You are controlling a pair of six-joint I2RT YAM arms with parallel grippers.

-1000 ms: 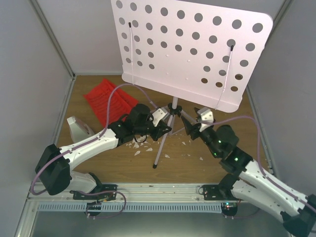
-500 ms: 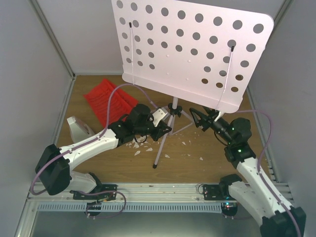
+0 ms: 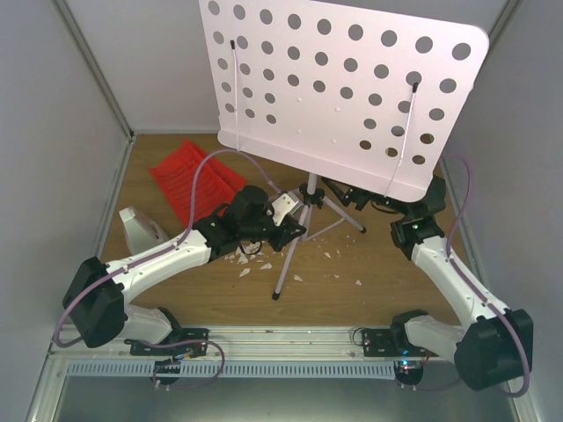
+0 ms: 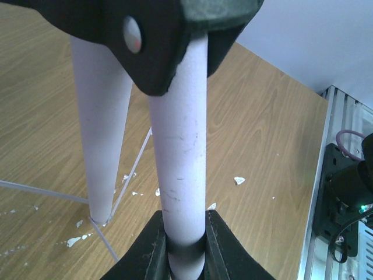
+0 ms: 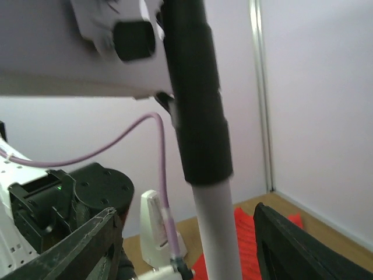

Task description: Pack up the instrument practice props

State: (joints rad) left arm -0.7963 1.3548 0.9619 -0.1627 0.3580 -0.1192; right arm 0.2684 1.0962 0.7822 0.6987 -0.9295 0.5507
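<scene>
The pale perforated music-stand plate (image 3: 343, 88) stands tilted on its silver tripod legs (image 3: 283, 264). My left gripper (image 3: 296, 231) is shut on one tripod leg (image 4: 178, 169), which runs between its fingers (image 4: 152, 248) just below the black hub (image 4: 157, 41). My right gripper (image 3: 338, 189) reaches under the plate's lower edge. It is open, with the stand's pole (image 5: 217, 233) and black sleeve (image 5: 198, 105) standing between its fingers (image 5: 294, 248) and touching neither. Red ribbed sheets (image 3: 195, 180) lie at the back left. The white metronome (image 3: 137, 227) stands left of them.
Small white crumbs (image 3: 251, 261) are scattered on the wooden floor around the tripod's feet. Grey walls close in the left, back and right. A metal rail (image 3: 281, 338) runs along the near edge, and a purple cable (image 3: 198, 180) loops over the left arm.
My right arm has swung from right of the tripod up and back, bringing its open gripper around the pole under the plate. The left gripper still holds the leg.
</scene>
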